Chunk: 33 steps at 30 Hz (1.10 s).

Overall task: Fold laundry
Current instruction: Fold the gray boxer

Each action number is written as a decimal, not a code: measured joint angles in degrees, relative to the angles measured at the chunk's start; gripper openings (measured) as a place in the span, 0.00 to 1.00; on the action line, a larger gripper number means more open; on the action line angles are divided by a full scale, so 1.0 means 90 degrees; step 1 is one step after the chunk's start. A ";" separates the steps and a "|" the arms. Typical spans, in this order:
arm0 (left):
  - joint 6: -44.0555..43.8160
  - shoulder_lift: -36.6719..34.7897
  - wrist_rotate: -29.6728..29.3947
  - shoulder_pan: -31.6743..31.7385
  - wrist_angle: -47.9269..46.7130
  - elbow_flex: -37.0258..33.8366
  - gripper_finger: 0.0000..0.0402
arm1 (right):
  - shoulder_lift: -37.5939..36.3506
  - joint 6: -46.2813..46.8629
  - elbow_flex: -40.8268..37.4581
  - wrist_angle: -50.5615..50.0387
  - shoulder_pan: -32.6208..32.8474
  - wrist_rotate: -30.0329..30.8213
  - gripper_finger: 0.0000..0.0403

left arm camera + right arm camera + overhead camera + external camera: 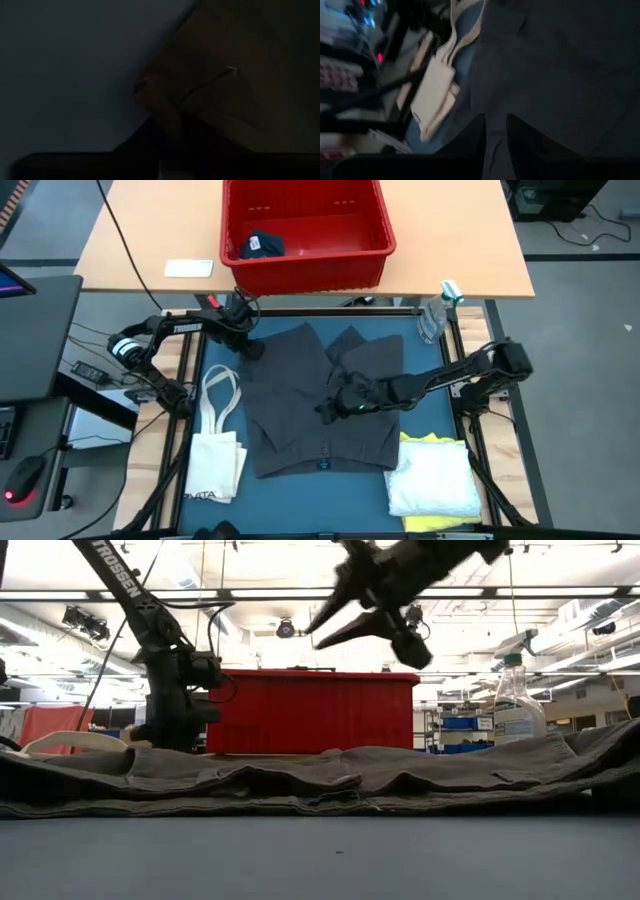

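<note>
Large dark grey cloth garment (pixel 320 405) spread flat mid-table on blue mat. Left gripper (pixel 250 345) down at garment's far left corner, fingers nearly together, pinching cloth edge. Right gripper (pixel 330 406) raised over garment's middle, fingers (pixel 335 605) slightly parted, nothing between them. White garment (pixel 435 480) over yellow one (pixel 432 442), near right. Cream tote bag (pixel 215 445) left of garment.

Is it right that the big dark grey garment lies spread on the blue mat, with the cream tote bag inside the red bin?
Not quite. The dark grey garment does lie spread on the blue mat, but the cream tote bag lies on the mat beside it, not in the red bin. The high view shows this.
</note>
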 joint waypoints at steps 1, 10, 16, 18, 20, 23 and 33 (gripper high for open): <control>0.0106 -0.0022 0.0143 -0.0018 -0.0058 0.0015 0.13 | 0.0195 -0.0040 0.0252 -0.0266 0.0057 -0.0066 0.21; 0.0394 -0.0691 0.0732 -0.0032 -0.1345 -0.0017 0.03 | 0.2030 -0.0236 0.2416 -0.2172 0.0477 -0.1247 0.19; 0.0275 -0.1807 0.0666 -0.0033 -0.2305 -0.0017 0.03 | 0.2263 0.0919 0.2768 -0.4674 0.0701 -0.0247 0.10; 0.0074 -0.2221 0.0599 -0.0037 -0.2833 -0.0017 0.02 | 0.2011 0.1186 0.2786 -0.5407 0.0754 0.0149 0.05; -0.0001 -0.2641 0.0414 -0.0075 -0.3285 -0.0017 0.02 | 0.1841 0.1396 0.2794 -0.6191 0.0757 0.0270 0.02; -0.0030 -0.3106 -0.0145 -0.0184 -0.3812 -0.0014 0.02 | 0.1762 0.1764 0.2596 -0.7150 0.0714 0.0637 0.02; -0.0192 -0.3825 -0.0492 -0.0434 -0.5069 -0.0014 0.02 | 0.1719 0.0760 0.0883 -0.4992 -0.0773 -0.0263 0.01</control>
